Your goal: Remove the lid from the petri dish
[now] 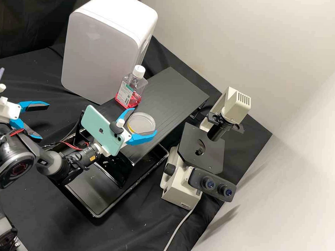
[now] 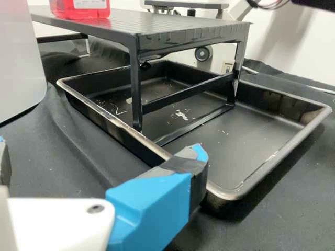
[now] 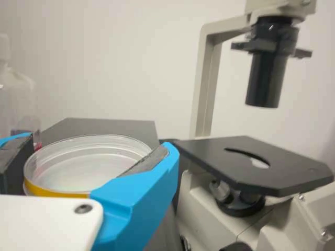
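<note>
A clear petri dish point(image 1: 141, 123) with a yellow band at its base is near the front corner of the black rack point(image 1: 176, 93). My right gripper point(image 1: 144, 121) reaches in from the left, and its two blue fingers press on opposite sides of the lid point(image 3: 84, 151). The dish is held just above the rack. Far to the left, low above the bench, my left gripper point(image 1: 35, 120) stands open with nothing in it. One of its fingers point(image 2: 157, 201) points toward the tray point(image 2: 293, 157) below the rack.
A flask of pink liquid point(image 1: 129, 88) stands on the rack's rear half, in front of a white box point(image 1: 104, 42). A microscope point(image 1: 205, 152) stands close to the right of the rack, with its stage point(image 3: 251, 162) beside the dish. A white wall lies behind it.
</note>
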Robot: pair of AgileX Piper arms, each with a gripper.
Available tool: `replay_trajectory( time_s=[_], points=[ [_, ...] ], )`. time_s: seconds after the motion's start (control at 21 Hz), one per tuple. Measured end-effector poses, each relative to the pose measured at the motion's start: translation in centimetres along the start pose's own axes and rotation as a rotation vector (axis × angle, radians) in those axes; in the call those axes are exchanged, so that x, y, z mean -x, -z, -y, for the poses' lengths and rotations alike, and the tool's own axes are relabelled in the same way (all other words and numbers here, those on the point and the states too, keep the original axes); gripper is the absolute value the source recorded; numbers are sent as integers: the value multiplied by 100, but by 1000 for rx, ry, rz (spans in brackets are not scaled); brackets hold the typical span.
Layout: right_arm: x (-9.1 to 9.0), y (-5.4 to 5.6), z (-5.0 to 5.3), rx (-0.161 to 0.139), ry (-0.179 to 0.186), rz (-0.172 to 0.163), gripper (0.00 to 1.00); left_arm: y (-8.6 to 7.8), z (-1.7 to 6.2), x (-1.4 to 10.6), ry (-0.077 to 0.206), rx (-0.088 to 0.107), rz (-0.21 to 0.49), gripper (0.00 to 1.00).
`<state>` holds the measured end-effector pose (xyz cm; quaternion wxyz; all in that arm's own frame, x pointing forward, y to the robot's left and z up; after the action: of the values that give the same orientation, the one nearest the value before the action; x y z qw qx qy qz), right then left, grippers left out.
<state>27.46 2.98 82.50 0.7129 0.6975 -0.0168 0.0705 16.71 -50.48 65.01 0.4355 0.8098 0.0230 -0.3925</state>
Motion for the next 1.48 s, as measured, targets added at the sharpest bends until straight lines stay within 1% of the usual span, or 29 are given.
replay_trajectory(
  time_s=[0.05,0.19,0.29,0.33,0.43,0.48,0.67,0.91,0.95,1.24,1.34,1.48],
  points=[
    [-6,-5,45,-1,16,2,0,6,2,-1,0,2,-6,100],
    [-14,-17,124,-2,44,6,0,6,2,-1,0,2,-6,100],
    [-23,-52,192,-2,69,18,0,-1,-2,-9,-2,2,-3,100],
    [-25,-65,214,-2,76,23,0,-6,2,-12,-1,1,-1,100],
    [-30,-95,259,-2,92,34,0,-5,-5,-26,-7,4,-6,100],
    [-31,-100,280,-2,100,35,0,-3,0,-28,-5,4,-7,100],
    [-44,-122,316,-1,110,41,0,-1,1,-28,-4,5,-9,100],
    [-54,-137,332,-1,102,34,0,-1,1,-28,-4,5,-9,100],
    [-55,-135,330,-1,98,31,100,-1,1,-28,-4,5,-9,100],
    [-55,-142,328,-1,96,32,100,-1,1,-28,-4,5,-9,100],
    [-54,-151,337,-1,107,42,100,-1,1,-28,-4,5,-9,100],
    [-53,-148,326,-1,105,43,100,-1,1,-28,-4,5,-9,100]
  ],
)
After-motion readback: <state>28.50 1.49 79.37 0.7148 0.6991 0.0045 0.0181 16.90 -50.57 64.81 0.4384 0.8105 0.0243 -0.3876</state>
